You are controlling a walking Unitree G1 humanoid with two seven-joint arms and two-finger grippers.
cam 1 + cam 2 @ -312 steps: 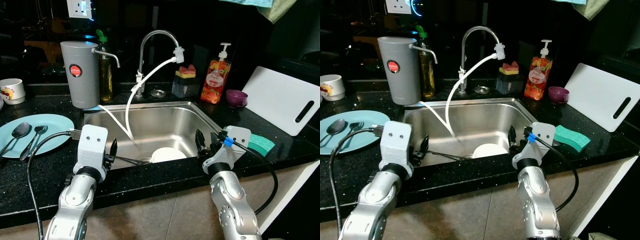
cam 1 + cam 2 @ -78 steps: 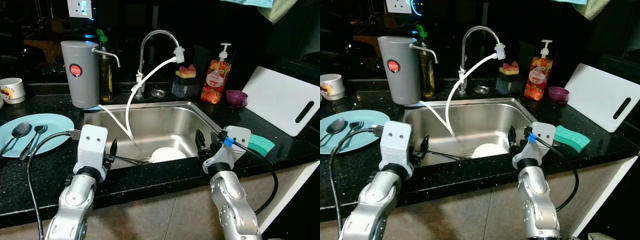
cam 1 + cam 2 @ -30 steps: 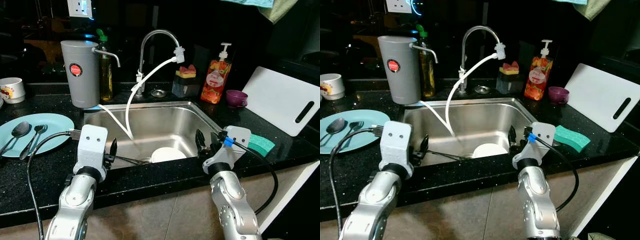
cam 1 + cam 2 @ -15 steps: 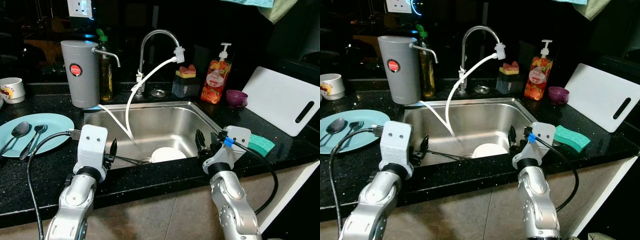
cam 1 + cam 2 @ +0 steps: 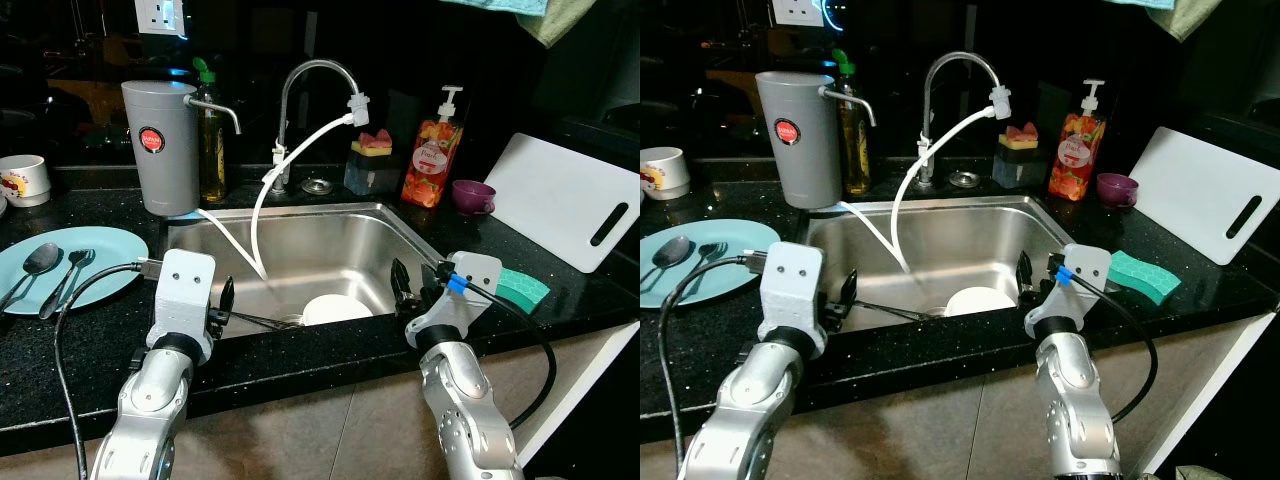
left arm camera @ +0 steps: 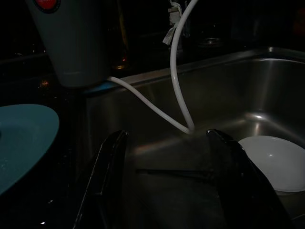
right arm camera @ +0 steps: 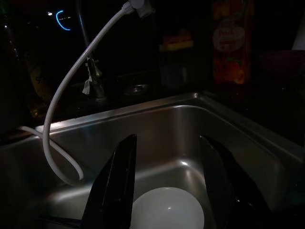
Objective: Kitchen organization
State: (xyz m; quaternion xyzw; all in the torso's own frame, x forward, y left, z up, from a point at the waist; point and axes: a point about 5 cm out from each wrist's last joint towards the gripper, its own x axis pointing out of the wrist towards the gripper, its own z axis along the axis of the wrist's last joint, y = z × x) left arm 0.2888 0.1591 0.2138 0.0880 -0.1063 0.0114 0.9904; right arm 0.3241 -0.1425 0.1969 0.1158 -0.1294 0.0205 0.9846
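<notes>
A white bowl (image 5: pixel 335 308) lies on the floor of the steel sink (image 5: pixel 300 235), with a thin dark utensil (image 5: pixel 262 321) beside it. My left gripper (image 5: pixel 222 303) hovers open at the sink's front left edge, its fingers (image 6: pixel 108 174) apart above the utensil. At the front right edge my right gripper (image 5: pixel 408 285) is open as well, pointing over the bowl (image 7: pixel 167 210). Neither holds anything. A blue plate (image 5: pixel 95 262) carrying a spoon and a fork rests on the counter to the left.
A grey water dispenser (image 5: pixel 160 148), an oil bottle, the tap (image 5: pixel 300 95) with its white hose (image 5: pixel 262 200), a sponge holder, orange soap bottle (image 5: pixel 432 150) and purple cup (image 5: pixel 472 195) line the back. Right: white cutting board (image 5: pixel 565 210), green sponge (image 5: pixel 522 287). Far left: mug (image 5: pixel 22 181).
</notes>
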